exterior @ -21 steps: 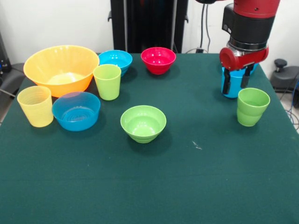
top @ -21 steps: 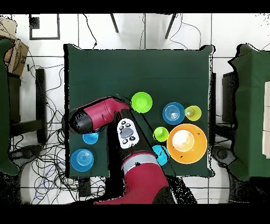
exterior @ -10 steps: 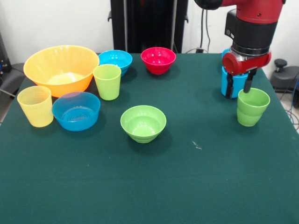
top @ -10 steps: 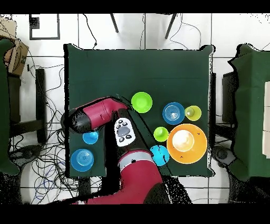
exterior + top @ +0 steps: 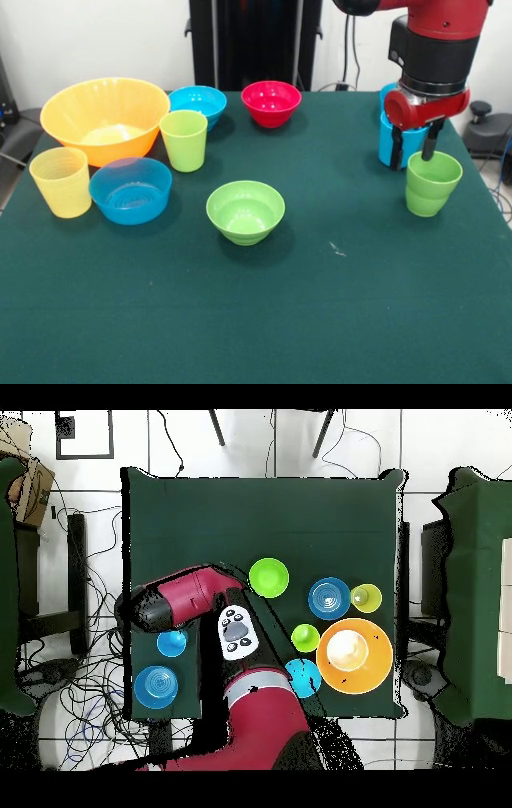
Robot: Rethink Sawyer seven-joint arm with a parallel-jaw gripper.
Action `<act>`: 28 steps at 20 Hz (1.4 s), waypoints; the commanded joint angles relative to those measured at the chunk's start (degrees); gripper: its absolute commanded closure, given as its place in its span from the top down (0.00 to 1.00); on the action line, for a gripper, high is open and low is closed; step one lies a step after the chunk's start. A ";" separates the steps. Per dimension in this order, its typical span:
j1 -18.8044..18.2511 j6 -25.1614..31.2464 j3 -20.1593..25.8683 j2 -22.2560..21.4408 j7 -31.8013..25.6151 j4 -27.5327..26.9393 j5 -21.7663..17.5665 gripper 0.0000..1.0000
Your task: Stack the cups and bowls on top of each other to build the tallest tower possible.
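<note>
Claw (image 5: pixel 414 149) hung open at table's edge, one finger (image 5: pixel 431 145) w/ tip at green stepped cup's (image 5: pixel 432 183) rim, the other (image 5: pixel 397 151) in front of sky-blue cup (image 5: pixel 412 138) just behind. Nothing gripped. Green bowl (image 5: pixel 246 211) sat alone mid-table, well apart – no tower stacked. Rest grouped across table: big orange bowl (image 5: pixel 106 118), yellow cup (image 5: pixel 62 182), shallow blue bowl (image 5: pixel 130 190), yellow-green cup (image 5: pixel 184 140), blue bowl (image 5: pixel 198 103), red bowl (image 5: pixel 271 102)

Bright, even light from overhead; soft short shadows under the bowls (image 5: pixel 246 212); front view sharp.
</note>
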 commanded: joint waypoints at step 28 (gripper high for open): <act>7.54 -15.28 -8.62 8.94 11.30 -4.22 0.10 1.00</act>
